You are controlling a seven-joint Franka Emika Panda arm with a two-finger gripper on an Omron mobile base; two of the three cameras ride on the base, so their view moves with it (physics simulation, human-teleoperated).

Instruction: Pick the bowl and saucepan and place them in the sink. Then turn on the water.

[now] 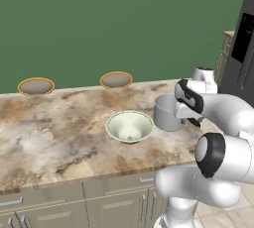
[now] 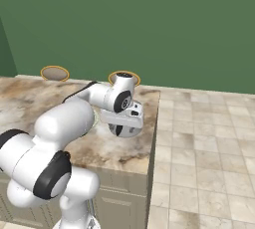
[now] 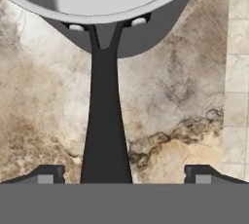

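The silver-grey saucepan stands upright on the marble counter near its right end. Its dark handle runs straight toward the hand. My gripper hovers over the handle's outer end, open, one fingertip on each side and neither touching it. From the right base view the hand covers most of the saucepan. The pale greenish bowl sits upright just left of the saucepan, apart from it. The sink and the water are out of view.
Two brown stool seats with gold rims stand behind the counter. The counter ends right of the saucepan, with tiled floor beyond. A dark tall appliance stands at the far right.
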